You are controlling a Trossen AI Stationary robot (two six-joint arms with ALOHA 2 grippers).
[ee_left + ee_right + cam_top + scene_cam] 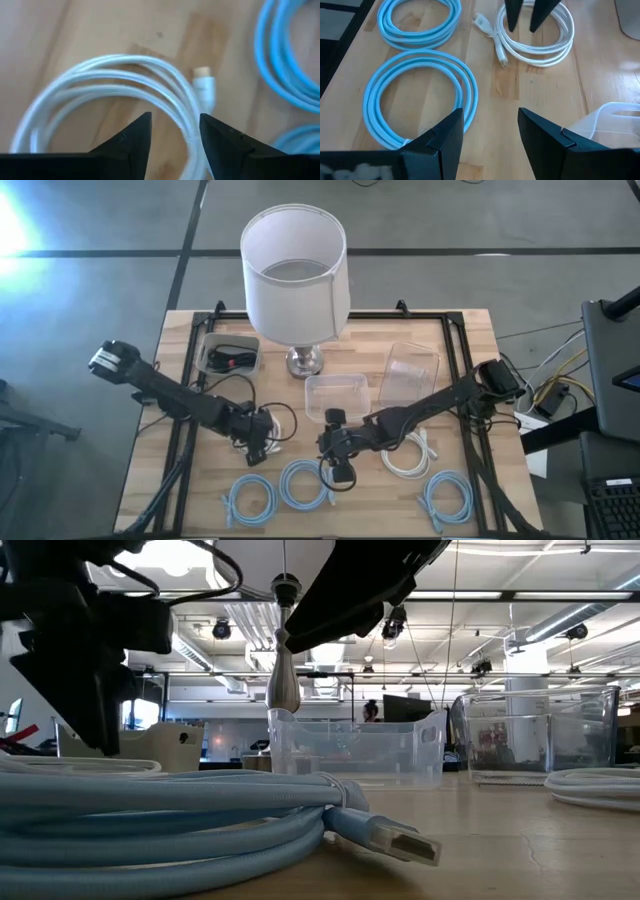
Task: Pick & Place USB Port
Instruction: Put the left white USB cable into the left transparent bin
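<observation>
Strong glare bloomed at the high view's left edge on the floor (20,230). Ceiling lights (175,555) flared white in the low view. The white cable (115,75) showed blurred at the left wrist.

Left gripper (256,442) low over the table, fingers (131,142) parted; right gripper (341,470) nearby, jaws part open, apparently empty.

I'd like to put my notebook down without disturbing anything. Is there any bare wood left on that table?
Yes: the right rear corner, behind the clear bin, and the left edge, beside the tray of black cables. The front is crowded: three blue cable coils, two white coils and both claws, left claw and right claw, working low there.
</observation>
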